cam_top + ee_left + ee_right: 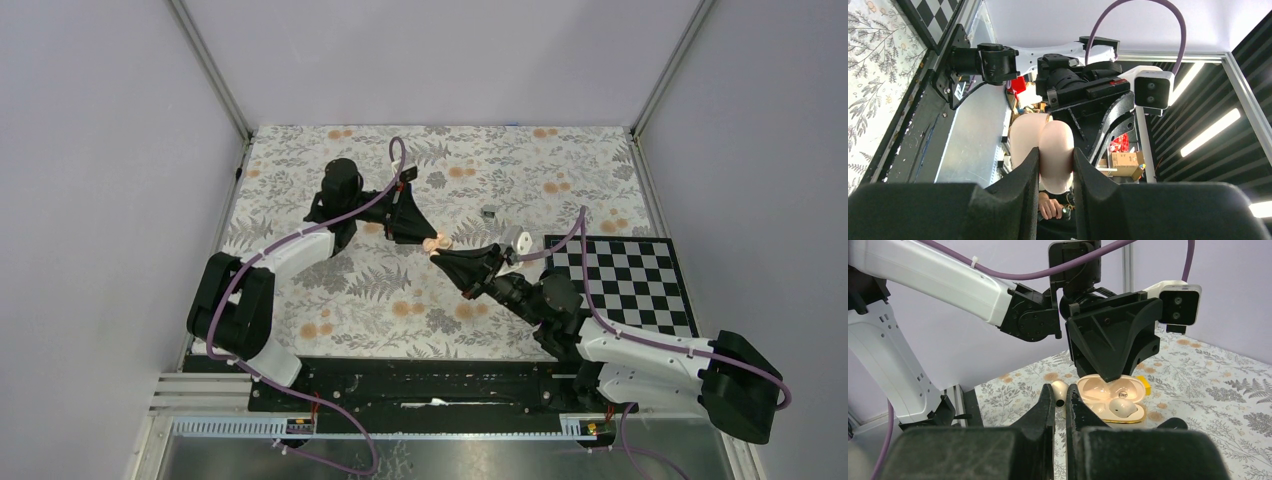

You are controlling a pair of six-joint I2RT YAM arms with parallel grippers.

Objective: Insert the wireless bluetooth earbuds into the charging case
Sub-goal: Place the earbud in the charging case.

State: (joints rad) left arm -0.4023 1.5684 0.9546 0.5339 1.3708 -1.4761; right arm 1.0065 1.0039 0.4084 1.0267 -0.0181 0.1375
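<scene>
At the near edge of the table, the two arms are reaching inward from their bases and meeting over the middle of the flowered cloth. The right pincer is pointing in from the right with its fingers pressed almost together, and it is pinching a cream earbud right at the fingertips. The earbud is poking out ahead of the tips, just beside the open charging case and not yet inside it.

The case is showing cream and peach rather than black. Its lid is standing up and a gold rim is running round the base. A second earbud is already lying in the right-hand pocket. The left pincer is reaching in level from the left and clamping the case between its fingers. From its own wrist camera the peach shell is filling the gap between them.

Just behind the case, a small yellow object is peeking out. Off to the right, the right arm's pale wrist camera is showing at the corner of the checkerboard. Farther back, a small grey piece is sitting alone on the cloth.
</scene>
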